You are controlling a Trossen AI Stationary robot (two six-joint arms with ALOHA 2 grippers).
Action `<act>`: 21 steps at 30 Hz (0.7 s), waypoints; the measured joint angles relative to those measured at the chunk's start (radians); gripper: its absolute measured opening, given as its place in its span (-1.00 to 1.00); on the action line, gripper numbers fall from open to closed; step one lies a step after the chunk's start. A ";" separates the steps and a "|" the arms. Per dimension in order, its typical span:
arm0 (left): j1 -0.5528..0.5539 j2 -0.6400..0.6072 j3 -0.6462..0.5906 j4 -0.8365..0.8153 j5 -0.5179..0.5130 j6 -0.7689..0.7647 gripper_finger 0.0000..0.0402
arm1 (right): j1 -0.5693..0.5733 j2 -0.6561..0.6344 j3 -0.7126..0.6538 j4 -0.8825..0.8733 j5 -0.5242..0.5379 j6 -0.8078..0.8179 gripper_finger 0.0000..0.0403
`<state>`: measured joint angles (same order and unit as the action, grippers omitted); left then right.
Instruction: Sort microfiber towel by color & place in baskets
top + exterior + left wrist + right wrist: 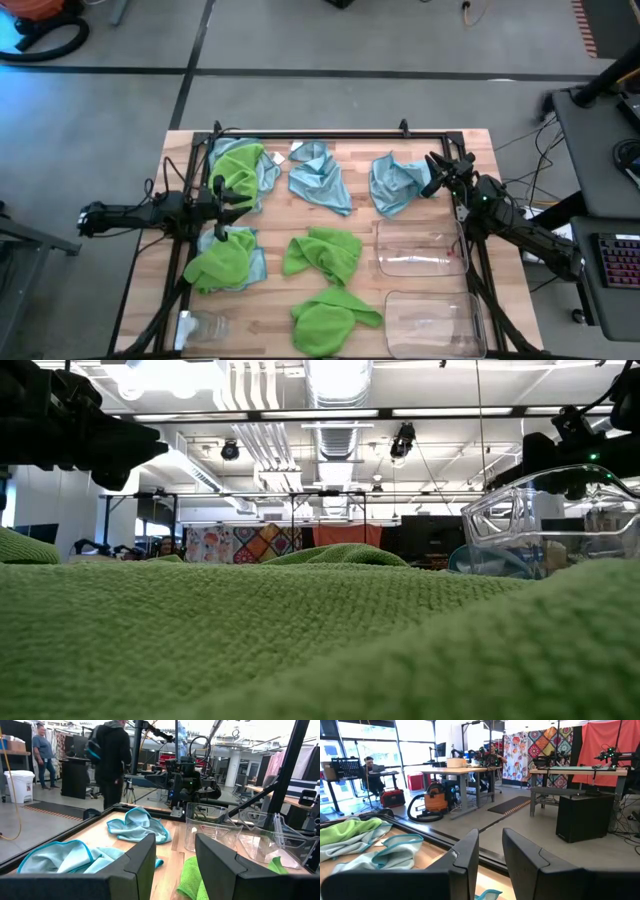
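left gripper (222, 196) hovers part open, empty, between lime and pale blue towels (236, 168); right gripper (436, 172) likewise gapes beside a blue towel (396, 182). clear baskets (420, 248) empty; jar (205, 325) nearby.

No readable text, labels or numbers in any view — towels, baskets and arms show no legible markings, and anything in the room behind the table is too small or blurred to make out.
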<state>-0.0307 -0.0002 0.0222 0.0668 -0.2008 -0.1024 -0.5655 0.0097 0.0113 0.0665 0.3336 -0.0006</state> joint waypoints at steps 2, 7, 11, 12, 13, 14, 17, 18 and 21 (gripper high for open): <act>0.000 0.000 0.000 0.002 0.000 0.006 -0.39 | 0.000 0.000 0.000 0.003 0.000 0.000 -0.59; 0.000 0.000 0.000 0.012 -0.020 0.055 -0.39 | 0.000 0.000 0.000 0.056 0.001 0.013 -0.59; 0.000 0.000 0.000 0.032 -0.082 0.147 -0.39 | 0.000 0.000 0.000 0.082 0.000 0.040 -0.59; 0.000 0.000 0.000 0.039 -0.120 0.183 -0.39 | 0.000 0.000 0.000 0.080 0.001 0.041 -0.59; 0.000 0.000 0.000 0.044 -0.172 0.225 -0.39 | 0.000 0.000 0.000 0.080 0.000 0.041 -0.59; 0.000 0.000 0.000 0.052 -0.229 0.273 -0.39 | 0.000 0.000 0.000 0.081 0.000 0.041 -0.59; 0.000 0.000 0.000 0.089 -0.395 0.377 -0.39 | 0.000 0.000 0.000 0.081 0.000 0.053 -0.59; 0.000 0.000 0.000 0.099 -0.445 0.391 -0.39 | 0.000 0.000 0.000 0.081 0.000 0.054 -0.59; 0.000 0.000 0.000 0.138 -0.575 0.391 -0.39 | 0.000 0.000 0.000 0.081 0.000 0.065 -0.59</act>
<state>-0.0307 -0.0004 0.0219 0.2049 -0.7755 0.2891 -0.5655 0.0097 0.0110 0.1474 0.3340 0.0642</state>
